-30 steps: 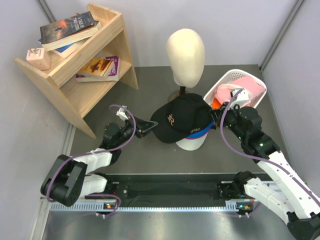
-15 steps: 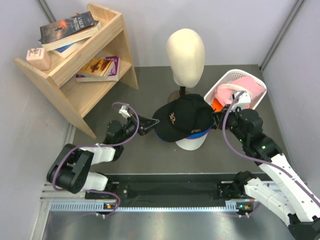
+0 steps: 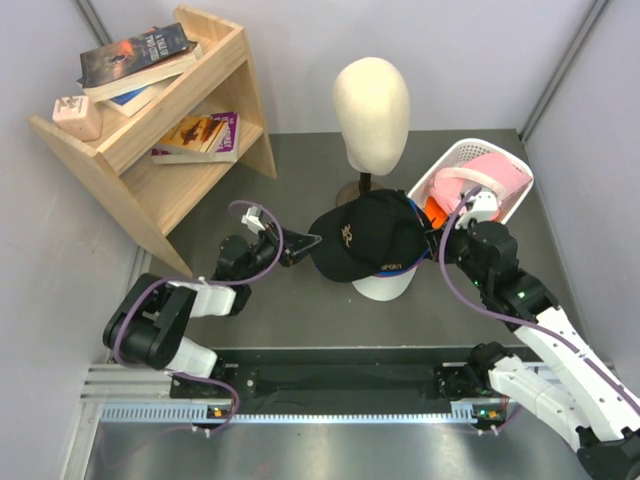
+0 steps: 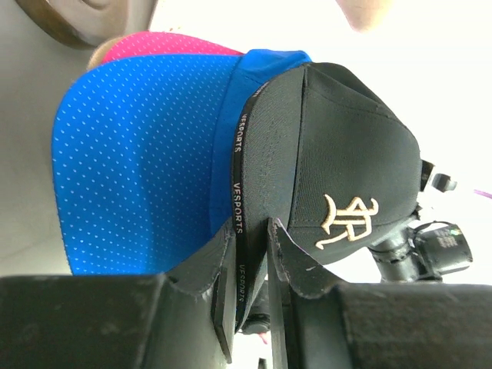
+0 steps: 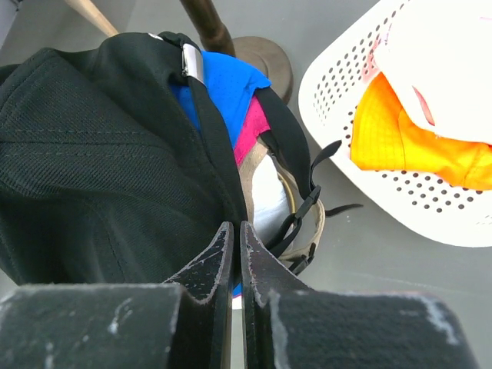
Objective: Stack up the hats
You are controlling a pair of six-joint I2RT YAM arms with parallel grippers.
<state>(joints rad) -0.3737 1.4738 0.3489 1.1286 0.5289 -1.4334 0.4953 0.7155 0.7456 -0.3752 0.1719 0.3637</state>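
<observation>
A black cap with a gold logo lies on top of a stack of caps: blue, with white at the bottom. My left gripper is shut on the black cap's brim; in the left wrist view the brim edge runs between the jaws, with the blue cap and the magenta cap under it. My right gripper is shut on the black cap's rear edge; its jaws stand pressed together. Blue, magenta, white and tan layers show below.
A white basket at the back right holds a light pink hat and an orange bucket hat. A cream mannequin head stands behind the stack. A wooden shelf with books fills the back left.
The black cap has shifted right and back over the stack. My left gripper followed it to the right, and my right gripper drew back slightly towards the basket.
</observation>
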